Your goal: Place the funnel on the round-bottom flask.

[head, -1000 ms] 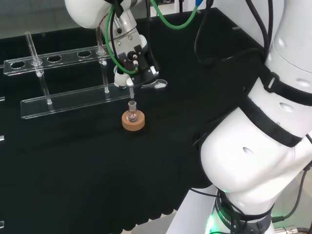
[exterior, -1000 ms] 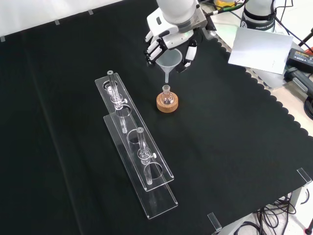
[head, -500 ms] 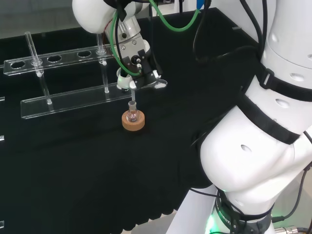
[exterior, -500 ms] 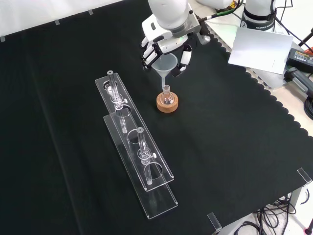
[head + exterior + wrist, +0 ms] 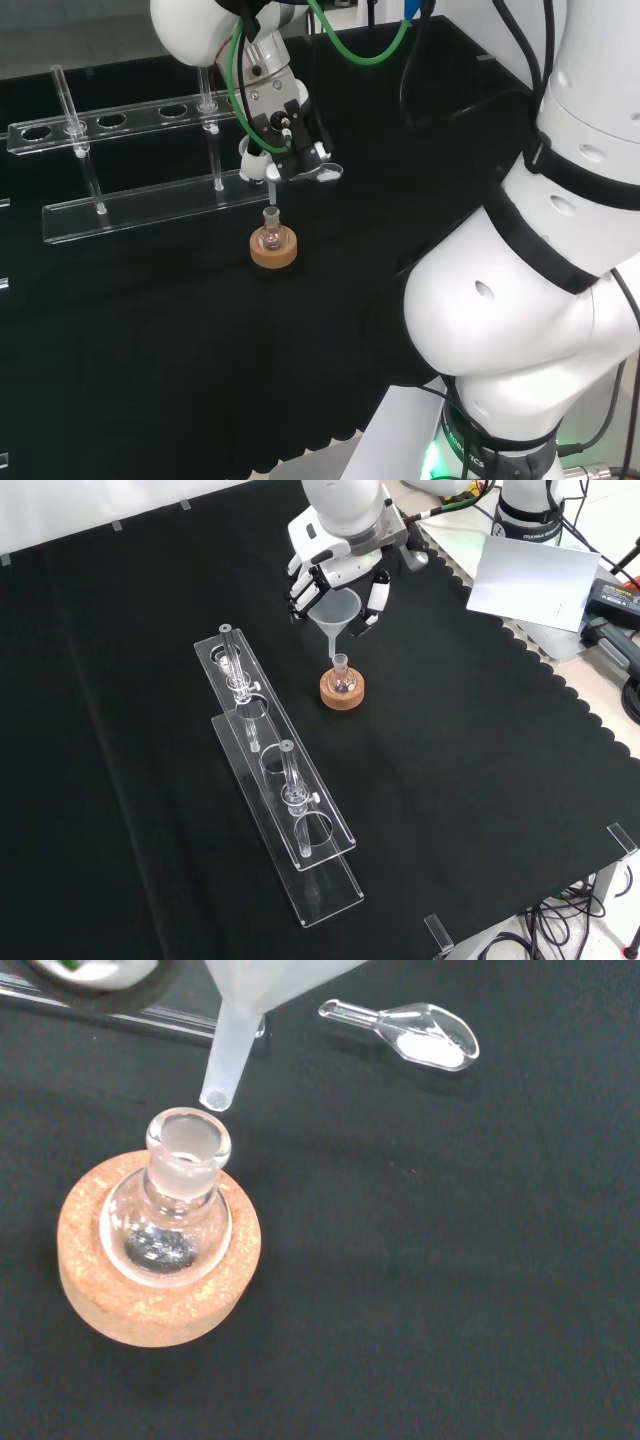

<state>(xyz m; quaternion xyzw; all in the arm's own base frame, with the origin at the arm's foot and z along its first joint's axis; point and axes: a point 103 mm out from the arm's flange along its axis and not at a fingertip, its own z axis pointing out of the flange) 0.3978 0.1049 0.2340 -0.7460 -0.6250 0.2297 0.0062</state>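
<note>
Clear funnel [image 5: 337,611] sat gripped in my hand's [image 5: 335,565] curled fingers. Its stem tip hung just above the round-bottom flask [image 5: 172,1210] on its cork ring [image 5: 150,1290].

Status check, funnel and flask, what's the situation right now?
Hand shut on funnel. Stem tip just above mouth of round-bottom flask, not in. Flask on cork ring. Nothing in the way.
</note>
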